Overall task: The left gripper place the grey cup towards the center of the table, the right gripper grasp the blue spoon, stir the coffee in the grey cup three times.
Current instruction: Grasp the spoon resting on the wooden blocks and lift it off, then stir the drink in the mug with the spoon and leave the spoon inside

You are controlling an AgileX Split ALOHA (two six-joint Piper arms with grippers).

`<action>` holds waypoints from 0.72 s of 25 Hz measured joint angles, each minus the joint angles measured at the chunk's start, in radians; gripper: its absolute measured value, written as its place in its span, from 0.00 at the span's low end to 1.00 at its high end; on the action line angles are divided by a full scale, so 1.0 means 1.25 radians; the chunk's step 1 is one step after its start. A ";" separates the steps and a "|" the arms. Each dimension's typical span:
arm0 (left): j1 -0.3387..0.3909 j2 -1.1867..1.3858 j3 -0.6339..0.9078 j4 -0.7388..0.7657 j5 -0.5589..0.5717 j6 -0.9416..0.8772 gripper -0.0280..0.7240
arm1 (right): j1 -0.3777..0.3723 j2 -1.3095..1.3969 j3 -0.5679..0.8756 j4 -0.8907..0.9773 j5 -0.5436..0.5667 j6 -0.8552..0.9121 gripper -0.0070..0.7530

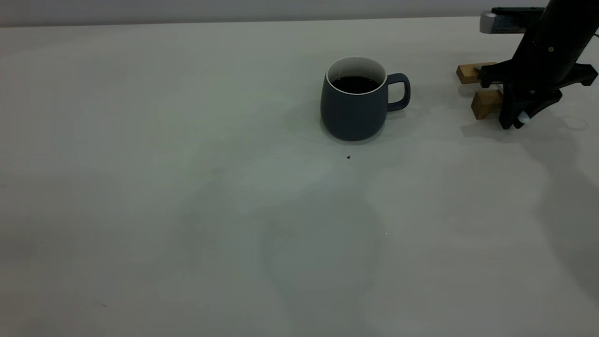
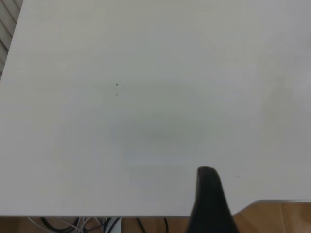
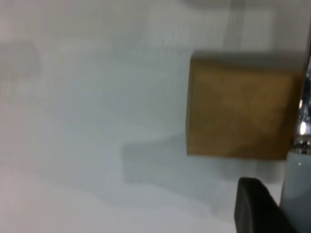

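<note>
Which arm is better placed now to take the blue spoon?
The right. The right gripper is down at the wooden blocks around the blue spoon; the left arm is out of the exterior view.

Dim, flat light over the tabletop (image 1: 187, 187) in the exterior view, soft broad shadows pooling beneath the grey cup (image 1: 353, 110). Right wrist view is heavily blurred: the wooden block (image 3: 240, 109) is soft-edged. Left wrist view is brighter and evenly lit.

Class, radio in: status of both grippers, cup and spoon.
Right gripper down at the wooden blocks, on the blue spoon. Left gripper off by the table edge. Grey cup centred, unobstructed.
</note>
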 joint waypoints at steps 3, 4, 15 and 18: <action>0.000 0.000 0.000 0.000 0.000 0.000 0.82 | 0.000 -0.023 0.000 -0.015 0.034 0.000 0.17; 0.000 0.000 0.000 0.000 0.000 0.000 0.82 | 0.000 -0.039 0.000 -0.020 0.040 0.000 0.17; 0.000 0.000 0.000 0.000 0.000 0.000 0.82 | 0.012 -0.177 0.000 0.349 0.214 -0.091 0.17; 0.000 0.000 0.000 0.000 0.000 0.000 0.82 | 0.022 -0.170 0.000 0.539 0.337 -0.102 0.17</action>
